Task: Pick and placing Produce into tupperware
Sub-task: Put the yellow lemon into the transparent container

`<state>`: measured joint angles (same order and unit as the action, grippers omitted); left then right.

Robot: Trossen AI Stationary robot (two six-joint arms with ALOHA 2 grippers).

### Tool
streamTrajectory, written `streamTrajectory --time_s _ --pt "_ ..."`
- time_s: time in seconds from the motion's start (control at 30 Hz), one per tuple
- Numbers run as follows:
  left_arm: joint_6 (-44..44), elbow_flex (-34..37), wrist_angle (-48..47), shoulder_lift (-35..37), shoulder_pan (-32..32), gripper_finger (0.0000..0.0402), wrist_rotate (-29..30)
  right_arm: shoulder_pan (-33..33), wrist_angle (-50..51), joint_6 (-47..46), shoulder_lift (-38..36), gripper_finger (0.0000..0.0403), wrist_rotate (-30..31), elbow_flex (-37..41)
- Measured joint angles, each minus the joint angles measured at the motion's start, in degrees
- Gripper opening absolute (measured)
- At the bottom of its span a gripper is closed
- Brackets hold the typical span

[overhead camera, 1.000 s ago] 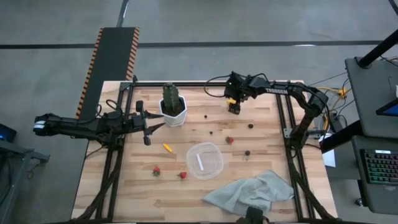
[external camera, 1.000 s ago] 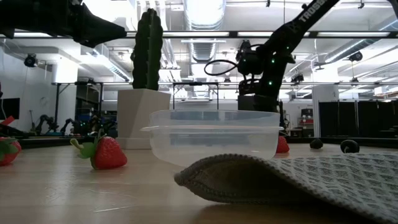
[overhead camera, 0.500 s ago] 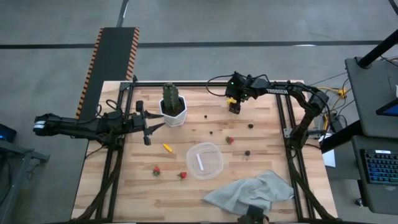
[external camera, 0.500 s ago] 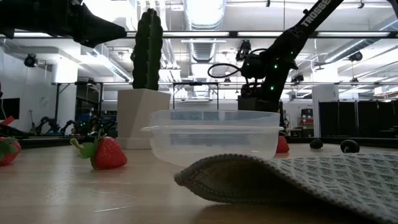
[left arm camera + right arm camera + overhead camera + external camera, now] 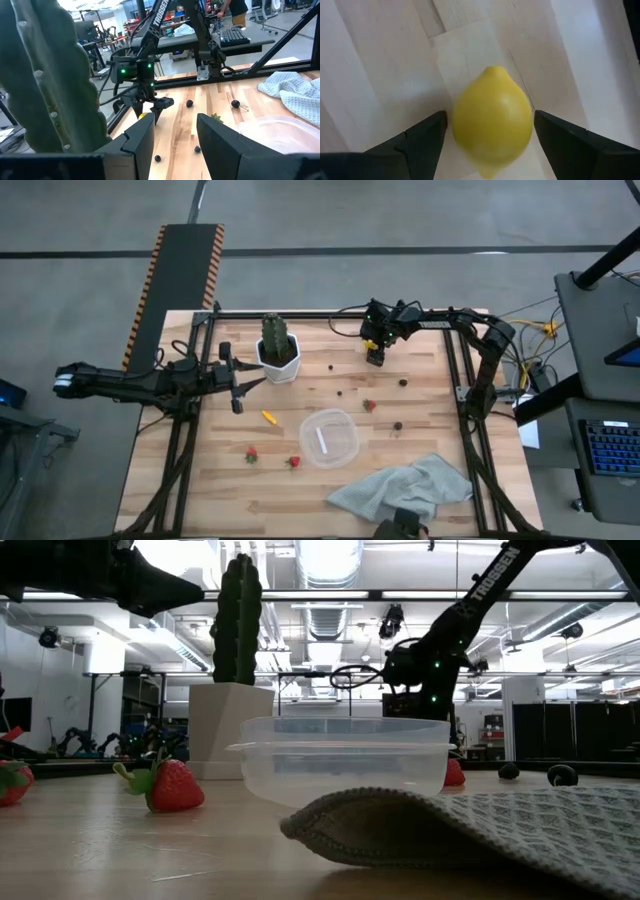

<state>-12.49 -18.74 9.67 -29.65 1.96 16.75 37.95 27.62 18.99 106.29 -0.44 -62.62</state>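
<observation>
The worktop (image 5: 420, 380) carries everything, and the clear tupperware (image 5: 330, 437) near its middle serves as the landmark. It looks empty apart from its white mark. A grey-green cloth (image 5: 405, 485) lies just toward the front and right of it. A cactus (image 5: 277, 338) in a white pot (image 5: 279, 366) stands behind it to the left.

The left hand (image 5: 238, 383) waits beside the pot, left of the tupperware, fingers spread and holding nothing. The right hand (image 5: 376, 356) is well behind the tupperware and a little right, lowered over the lemon (image 5: 492, 121). Its wrist view shows the yellow fruit lying on the wood between the two open fingers (image 5: 420, 137), with a gap on each side, so nothing is gripped yet.

The rest of the produce is scattered around the tupperware: two strawberries (image 5: 293, 462) just left and front, a third (image 5: 369, 406) just right and behind, the carrot piece (image 5: 268, 417) to the left, and dark berries (image 5: 398, 425) to the right and behind.

The main risk is the lemon itself. It is round and smooth, so if the fingers close off its widest part, it will likely squirt out or roll across the wood. A weak pinch could also let it drop on the carry, and it might knock berries about.
</observation>
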Motion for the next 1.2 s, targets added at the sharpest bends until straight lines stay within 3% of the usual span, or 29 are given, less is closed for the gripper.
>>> streamTrajectory --time_s 0.7,1.1,1.2 --pt "0.02 0.0 0.23 -1.87 0.0 0.0135 0.02 1.11 -0.46 2.06 0.47 0.0266 0.02 -1.13" --pt "0.02 0.0 0.05 -1.77 0.0 0.0135 0.02 1.44 -0.41 1.6 0.39 0.0192 -0.09 -1.11" --pt "0.0 0.0 0.0 -1.77 0.0 0.0135 0.02 1.44 0.09 1.46 0.36 0.0192 -0.14 -1.11"
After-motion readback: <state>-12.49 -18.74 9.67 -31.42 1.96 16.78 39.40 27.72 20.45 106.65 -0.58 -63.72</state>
